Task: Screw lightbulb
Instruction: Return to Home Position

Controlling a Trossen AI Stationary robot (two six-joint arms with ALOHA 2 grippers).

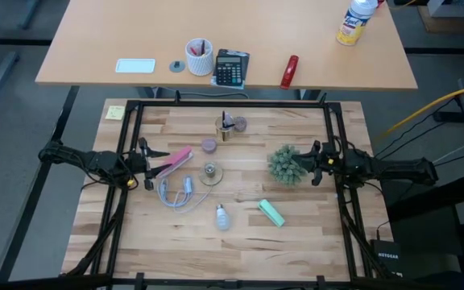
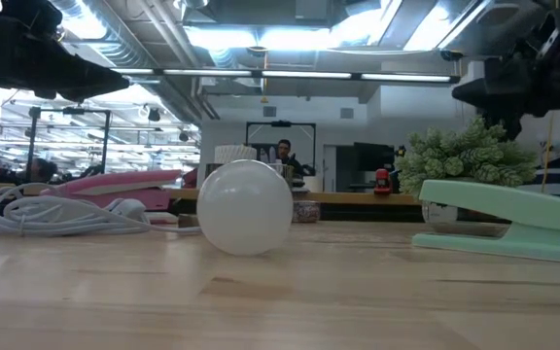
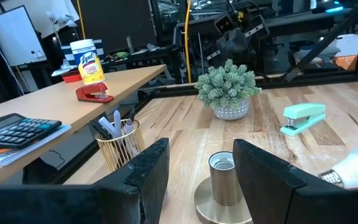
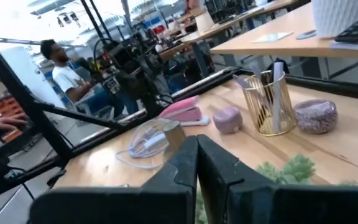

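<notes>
The frosted-white lightbulb (image 1: 221,216) (image 2: 244,207) lies on its side on the wooden table, near the front middle; its grey base end also shows in the left wrist view (image 3: 356,169). The round tan socket (image 1: 209,171) (image 3: 222,186) stands upright on its disc at the table's middle. My left gripper (image 1: 147,166) (image 3: 197,177) hovers open at the table's left edge, pointing level toward the socket, with nothing between its fingers. My right gripper (image 1: 316,164) (image 4: 197,165) hovers shut at the right edge, just right of the small potted plant (image 1: 284,165).
A mint-green stapler (image 1: 271,213) lies right of the bulb. A pink stapler (image 1: 176,161) and a coiled white cable (image 1: 176,194) lie near my left gripper. A gold pen holder (image 1: 226,127) and purple pieces (image 1: 209,146) stand at the far middle. People show in the room beyond.
</notes>
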